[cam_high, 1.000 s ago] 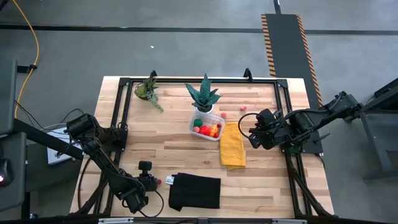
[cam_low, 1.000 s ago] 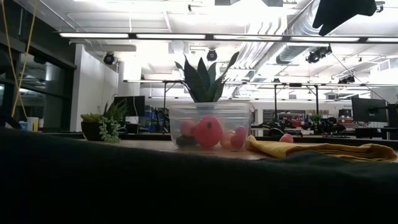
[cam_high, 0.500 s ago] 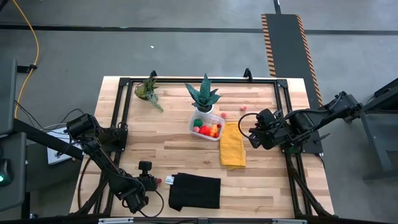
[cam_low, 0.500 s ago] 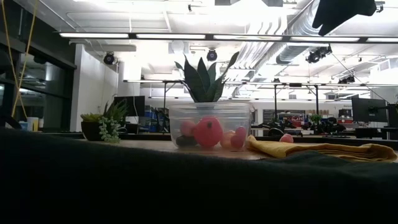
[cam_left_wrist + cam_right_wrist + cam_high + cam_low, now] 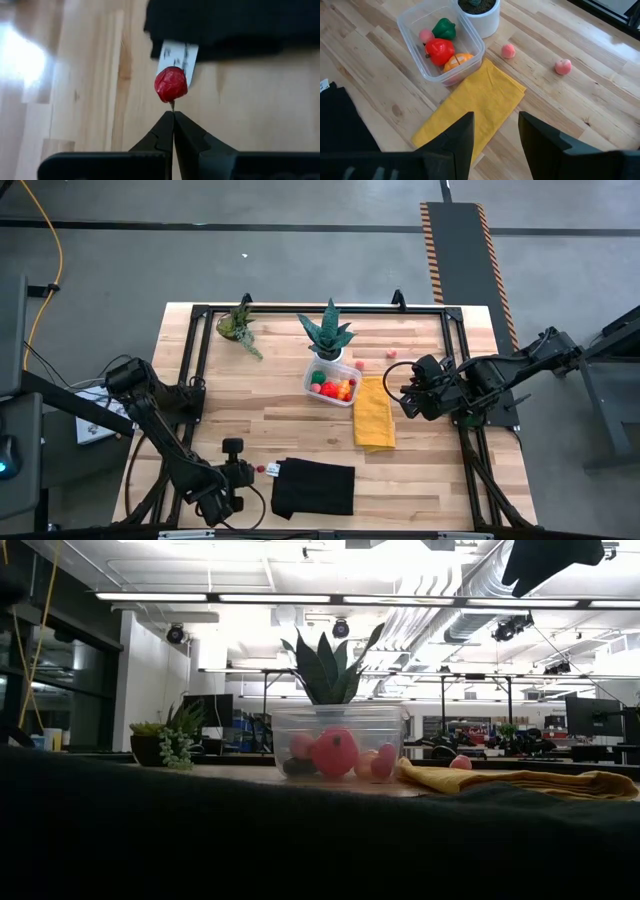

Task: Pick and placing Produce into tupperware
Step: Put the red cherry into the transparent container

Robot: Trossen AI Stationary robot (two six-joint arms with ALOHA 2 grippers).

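Left gripper (image 5: 173,114) is down low at the table's near edge, fingers pressed together, pinching the thin stem of a small red fruit (image 5: 171,84). The stem itself is a sliver, hard to make out where the fingertips meet. The fruit is round, crinkly and glossy, sitting straight ahead of the fingertips, with a white tag (image 5: 177,56) just beyond it, partly tucked under a black cloth (image 5: 235,22) whose far side is cut off.

In the low view that cloth fills the whole foreground and hides the gripper entirely.

Over to the right gripper (image 5: 495,131): it hangs above the table, fingers parted with nothing between them. Beneath and ahead of it lies a yellow cloth (image 5: 475,112). Beyond that is the clear tupperware (image 5: 407,22) holding a red pepper, a green one, an orange piece and a pink one. Two pink fruits (image 5: 508,50) lie loose on the wood beside a white pot (image 5: 482,17), the plant itself cut off.
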